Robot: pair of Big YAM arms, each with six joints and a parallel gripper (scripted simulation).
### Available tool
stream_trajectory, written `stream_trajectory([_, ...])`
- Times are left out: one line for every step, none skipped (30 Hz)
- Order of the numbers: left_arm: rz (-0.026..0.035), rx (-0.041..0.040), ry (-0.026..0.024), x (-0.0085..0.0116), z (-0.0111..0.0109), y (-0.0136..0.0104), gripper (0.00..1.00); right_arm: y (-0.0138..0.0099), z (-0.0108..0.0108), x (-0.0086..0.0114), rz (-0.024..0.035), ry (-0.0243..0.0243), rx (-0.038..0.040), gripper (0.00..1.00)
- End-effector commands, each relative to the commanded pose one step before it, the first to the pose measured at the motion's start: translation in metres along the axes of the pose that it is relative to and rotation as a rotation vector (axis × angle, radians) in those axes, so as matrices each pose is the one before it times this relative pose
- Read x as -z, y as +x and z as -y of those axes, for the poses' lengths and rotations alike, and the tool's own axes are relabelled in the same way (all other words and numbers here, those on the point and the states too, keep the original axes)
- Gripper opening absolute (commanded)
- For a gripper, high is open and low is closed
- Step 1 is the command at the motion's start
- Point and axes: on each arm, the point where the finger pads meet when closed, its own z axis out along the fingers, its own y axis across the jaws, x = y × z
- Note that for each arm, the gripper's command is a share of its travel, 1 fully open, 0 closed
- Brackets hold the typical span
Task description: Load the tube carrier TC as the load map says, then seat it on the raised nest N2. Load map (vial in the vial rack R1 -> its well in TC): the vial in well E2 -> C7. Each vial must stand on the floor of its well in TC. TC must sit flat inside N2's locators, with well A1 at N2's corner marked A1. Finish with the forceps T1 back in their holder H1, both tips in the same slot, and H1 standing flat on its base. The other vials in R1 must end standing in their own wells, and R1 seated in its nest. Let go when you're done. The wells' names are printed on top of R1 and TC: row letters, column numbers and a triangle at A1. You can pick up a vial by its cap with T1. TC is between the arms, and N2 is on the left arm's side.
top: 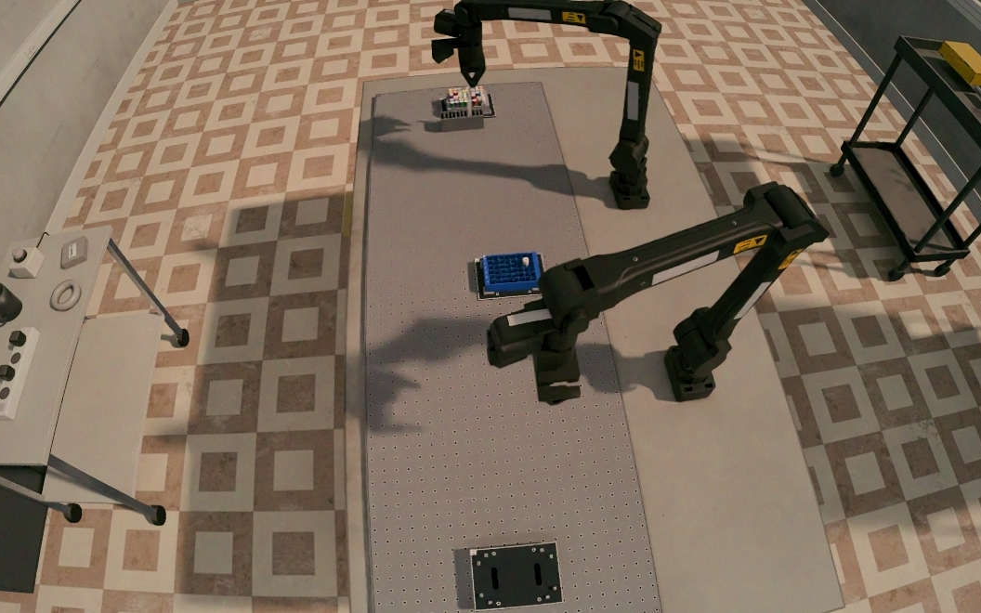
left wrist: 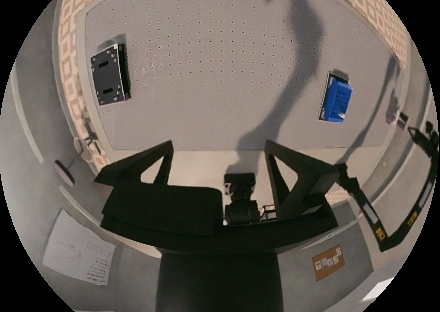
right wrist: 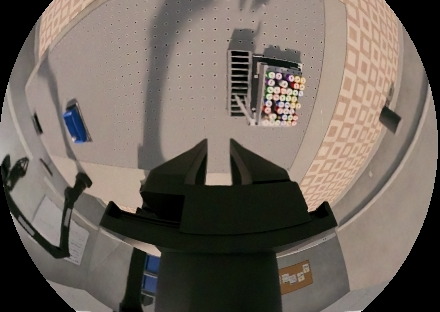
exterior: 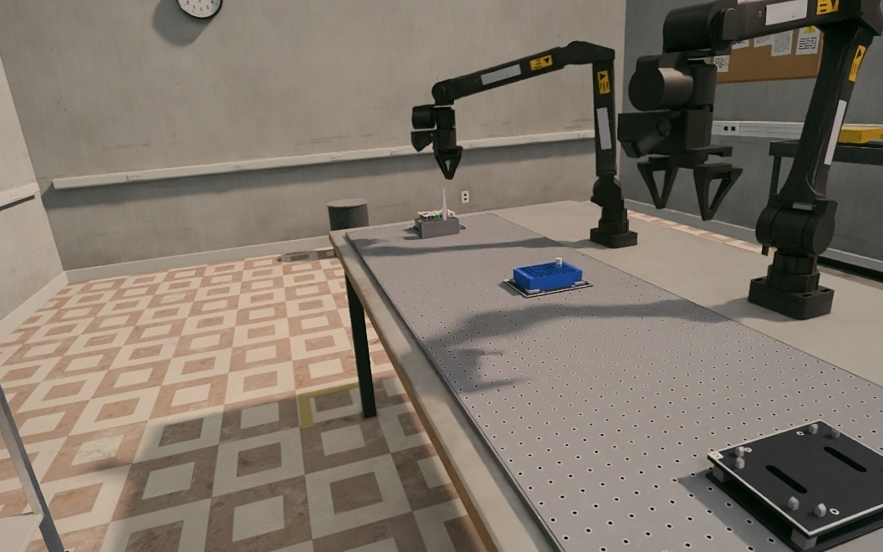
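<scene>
The blue tube carrier TC [top: 511,286] [exterior: 546,278] [left wrist: 337,101] [right wrist: 75,125] sits on a low nest between the arms. One white-capped vial [top: 525,261] [exterior: 558,262] [left wrist: 342,115] stands in it; its well's name is unreadable. Forceps T1 [exterior: 443,205] [right wrist: 244,108] stand upright in the grey slotted holder H1 [exterior: 438,227] [right wrist: 240,77]; their tips are hidden. My right gripper [top: 471,82] [exterior: 450,177] [right wrist: 218,143] hangs above them, empty, its fingers narrowly apart. My left gripper [exterior: 684,212] [left wrist: 218,145] is wide open and empty, high over the table. Nest N2 [top: 516,575] [exterior: 819,472] [left wrist: 107,76] is bare.
Vial rack R1 [right wrist: 282,68], full of coloured caps, stands directly beside H1 at the table's far end. N2 is raised on supports, with small locator pegs around its plate. A wheeled cart [top: 895,182] and a side table [top: 37,289] stand off the main table.
</scene>
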Motion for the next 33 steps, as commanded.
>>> stream_trajectory([0.03385, 0.00552, -0.00994, 0.0139, -0.0031, -0.00823, 1.0, 0.00312, -0.01675, 0.01281, 0.00805, 0.00678, -0.01221, 0.24])
stream_trajectory([0.0, 0.0, 0.0, 0.0, 0.0, 0.0, 1.0, 0.00083, -0.00358, 0.00085, 0.00086, 0.00045, 0.0, 0.24])
stream_trajectory([0.0, 0.0, 0.0, 0.0, 0.0, 0.0, 1.0, 0.00109, -0.00375, 0.00086, -0.0002, -0.00022, 0.0, 0.24])
stream_trajectory([0.0, 0.0, 0.0, 0.0, 0.0, 0.0, 1.0, 0.00128, -0.00386, 0.00086, -0.00094, -0.00068, 0.0, 0.24])
stream_trajectory([0.0, 0.0, 0.0, 0.0, 0.0, 0.0, 1.0, 0.00106, -0.00372, 0.00086, -0.00007, -0.00014, 0.0, 0.24])
stream_trajectory([0.0, 0.0, 0.0, 0.0, 0.0, 0.0, 1.0, 0.0, 0.0, 0.0, 0.0, 0.0, 0.0, 0.24])
stream_trajectory([0.0, 0.0, 0.0, 0.0, 0.0, 0.0, 1.0, 0.0, 0.0, 0.0, 0.0, 0.0, 0.0, 0.24])
stream_trajectory([0.0, 0.0, 0.0, 0.0, 0.0, 0.0, 1.0, -0.00316, -0.00119, -0.01555, -0.02176, -0.01324, 0.00002, 0.24])
stream_trajectory([0.0, 0.0, 0.0, 0.0, 0.0, 0.0, 1.0, 0.00349, -0.00519, 0.01481, 0.0245, 0.01469, -0.00002, 0.24])
stream_trajectory([0.0, 0.0, 0.0, 0.0, 0.0, 0.0, 1.0, 0.0024, -0.00452, 0.00319, 0.0002, 0.0, 0.0, 0.24])
stream_trajectory([0.0, 0.0, 0.0, 0.0, 0.0, 0.0, 1.0, 0.00183, -0.00417, 0.00087, -0.0032, -0.00198, 0.0, 0.24])
stream_trajectory([0.0, 0.0, 0.0, 0.0, 0.0, 0.0, 1.0, 0.00106, -0.00372, 0.00086, -0.00007, -0.00013, 0.0, 0.24])
stream_trajectory([0.0, 0.0, 0.0, 0.0, 0.0, 0.0, 1.0, 0.00106, -0.00372, 0.00086, -0.00007, -0.00013, 0.0, 0.24])
stream_trajectory([0.0, 0.0, 0.0, 0.0, 0.0, 0.0, 1.0, 0.00106, -0.00372, 0.00086, -0.00007, -0.00013, 0.0, 0.24])
stream_trajectory([0.0, 0.0, 0.0, 0.0, 0.0, 0.0, 1.0, 0.00106, -0.00372, 0.00086, -0.00007, -0.00013, 0.0, 0.24])
stream_trajectory([0.0, 0.0, 0.0, 0.0, 0.0, 0.0, 1.0, 0.00106, -0.00372, 0.00086, -0.00007, -0.00013, 0.0, 0.24])
stream_trajectory([0.0, 0.0, 0.0, 0.0, 0.0, 0.0, 1.0, 0.00106, -0.00372, 0.00086, -0.00007, -0.00013, 0.0, 0.24])
stream_trajectory([0.0, 0.0, 0.0, 0.0, 0.0, 0.0, 1.0, 0.00106, -0.00372, 0.00087, -0.00007, -0.00013, 0.0, 0.24])
stream_trajectory([0.0, 0.0, 0.0, 0.0, 0.0, 0.0, 1.0, 0.00106, -0.00372, 0.00087, -0.00007, -0.00013, 0.0, 0.24])
stream_trajectory([0.0, 0.0, 0.0, 0.0, 0.0, 0.0, 1.0, 0.00106, -0.00372, 0.00087, -0.00007, -0.00013, 0.0, 0.24])
stream_trajectory([0.0, 0.0, 0.0, 0.0, 0.0, 0.0, 1.0, 0.00106, -0.00372, 0.00087, -0.00007, -0.00013, 0.0, 0.24])
stream_trajectory([0.0, 0.0, 0.0, 0.0, 0.0, 0.0, 1.0, 0.00106, -0.00372, 0.00087, -0.00007, -0.00012, 0.0, 0.24])
stream_trajectory([0.0, 0.0, 0.0, 0.0, 0.0, 0.0, 1.0, 0.0, 0.0, 0.0, 0.0, 0.0, 0.0, 0.24])
stream_trajectory([0.0, 0.0, 0.0, 0.0, 0.0, 0.0, 1.0, 0.0, 0.0, 0.0, 0.0, 0.0, 0.0, 0.24])
stream_trajectory([0.0, 0.0, 0.0, 0.0, 0.0, 0.0, 1.0, -0.00129, -0.0026, -0.0093, -0.0201, -0.00978, 0.00002, 0.24])
stream_trajectory([0.0, 0.0, 0.0, 0.0, 0.0, 0.0, 1.0, 0.00306, -0.00468, 0.00797, 0.01318, 0.00632, -0.00001, 0.24])
stream_trajectory([0.0, 0.0, 0.0, 0.0, 0.0, 0.0, 1.0, 0.0016, -0.00397, 0.00382, 0.00672, 0.00309, -0.00001, 0.24])
stream_trajectory([0.0, 0.0, 0.0, 0.0, 0.0, 0.0, 1.0, 0.00106, -0.00371, 0.00087, -0.00007, -0.00012, 0.0, 0.24])
stream_trajectory([0.0, 0.0, 0.0, 0.0, 0.0, 0.0, 1.0, 0.00106, -0.00371, 0.00087, -0.00007, -0.00012, 0.0, 0.24])
stream_trajectory([0.0, 0.0, 0.0, 0.0, 0.0, 0.0, 1.0, 0.00106, -0.00371, 0.00087, -0.00007, -0.00012, 0.0, 0.24])
stream_trajectory([0.0, 0.0, 0.0, 0.0, 0.0, 0.0, 1.0, 0.00106, -0.00371, 0.00087, -0.00007, -0.00012, 0.0, 0.24])
stream_trajectory([0.0, 0.0, 0.0, 0.0, 0.0, 0.0, 1.0, 0.00106, -0.00371, 0.00088, -0.00007, -0.00012, 0.0, 0.24])
stream_trajectory([0.0, 0.0, 0.0, 0.0, 0.0, 0.0, 1.0, 0.00106, -0.00371, 0.00088, -0.00007, -0.00012, 0.0, 0.24])
